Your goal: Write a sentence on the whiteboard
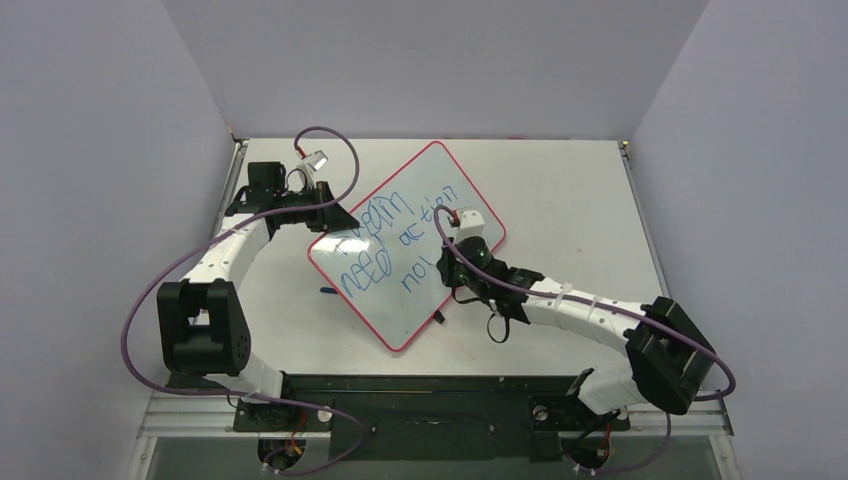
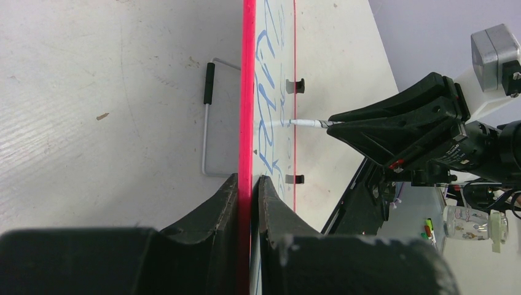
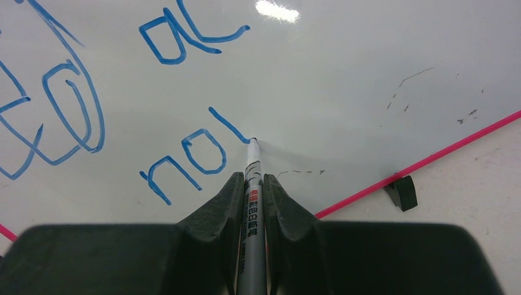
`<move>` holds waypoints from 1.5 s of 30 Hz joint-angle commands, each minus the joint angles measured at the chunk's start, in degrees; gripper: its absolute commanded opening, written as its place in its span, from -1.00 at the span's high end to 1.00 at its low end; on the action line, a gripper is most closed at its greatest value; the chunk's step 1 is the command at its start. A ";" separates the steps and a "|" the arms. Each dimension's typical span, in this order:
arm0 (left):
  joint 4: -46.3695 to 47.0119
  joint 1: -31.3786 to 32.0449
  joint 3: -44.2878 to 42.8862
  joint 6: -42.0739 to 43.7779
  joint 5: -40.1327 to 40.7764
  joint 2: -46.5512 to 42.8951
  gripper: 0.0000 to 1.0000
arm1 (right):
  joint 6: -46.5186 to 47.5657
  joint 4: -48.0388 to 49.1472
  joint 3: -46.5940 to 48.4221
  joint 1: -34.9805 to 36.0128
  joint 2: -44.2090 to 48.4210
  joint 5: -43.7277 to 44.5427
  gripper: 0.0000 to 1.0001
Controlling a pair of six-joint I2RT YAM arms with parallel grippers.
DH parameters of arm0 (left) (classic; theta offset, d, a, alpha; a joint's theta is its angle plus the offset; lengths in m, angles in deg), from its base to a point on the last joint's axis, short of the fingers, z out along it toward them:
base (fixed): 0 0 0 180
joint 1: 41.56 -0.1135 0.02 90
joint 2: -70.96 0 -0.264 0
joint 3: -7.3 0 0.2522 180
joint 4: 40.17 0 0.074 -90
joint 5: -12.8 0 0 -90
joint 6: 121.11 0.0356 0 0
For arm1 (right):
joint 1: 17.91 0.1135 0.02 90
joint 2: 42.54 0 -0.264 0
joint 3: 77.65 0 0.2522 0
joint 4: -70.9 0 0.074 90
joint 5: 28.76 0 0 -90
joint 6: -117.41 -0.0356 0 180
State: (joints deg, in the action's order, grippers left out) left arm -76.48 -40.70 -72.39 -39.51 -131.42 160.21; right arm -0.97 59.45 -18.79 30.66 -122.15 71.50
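Observation:
The whiteboard (image 1: 397,322), white with a red rim, lies tilted in the middle of the table. Blue handwriting, the sentence (image 1: 385,235), runs across it in three rows. My left gripper (image 1: 335,222) is shut on the board's left edge; in the left wrist view the red rim (image 2: 248,92) stands pinched between the jaws of the left gripper (image 2: 248,178). My right gripper (image 3: 252,178) is shut on a grey marker (image 3: 251,163). The marker's tip touches the board at the end of a stroke after the letters "no" (image 3: 184,157). The right gripper (image 2: 335,123) also shows in the left wrist view.
A wire loop with a black grip (image 2: 209,117) sticks out from under the board on the table. A black clip (image 3: 402,190) sits on the rim near the marker. A small blue object (image 1: 328,290) lies on the table left of the board. Grey walls close in three sides.

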 commanded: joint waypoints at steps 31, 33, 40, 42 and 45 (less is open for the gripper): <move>-2.14 2.12 -1.26 5.31 2.93 -1.34 1.00 | 0.12 -2.05 3.19 -2.96 -3.10 -0.23 1.00; -2.26 2.10 -1.27 5.45 3.11 -1.36 1.00 | -0.02 -1.98 1.95 -2.96 -2.35 0.07 1.00; -2.41 2.10 -1.31 5.50 3.09 -1.42 1.00 | -0.27 -2.00 0.08 -3.23 -1.13 0.64 1.00; -2.42 2.12 -1.33 5.56 3.07 -1.41 1.00 | -0.20 -2.10 0.68 -3.30 -1.31 0.64 1.00; -2.45 2.12 -1.34 5.59 3.03 -1.47 1.00 | 0.17 -2.13 2.18 -3.46 -1.83 0.66 1.00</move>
State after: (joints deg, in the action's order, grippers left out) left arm -76.69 -40.53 -72.39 -39.38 -131.00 160.21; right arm -0.49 58.73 -17.72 27.73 -123.29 72.50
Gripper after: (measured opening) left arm 0.089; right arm 0.108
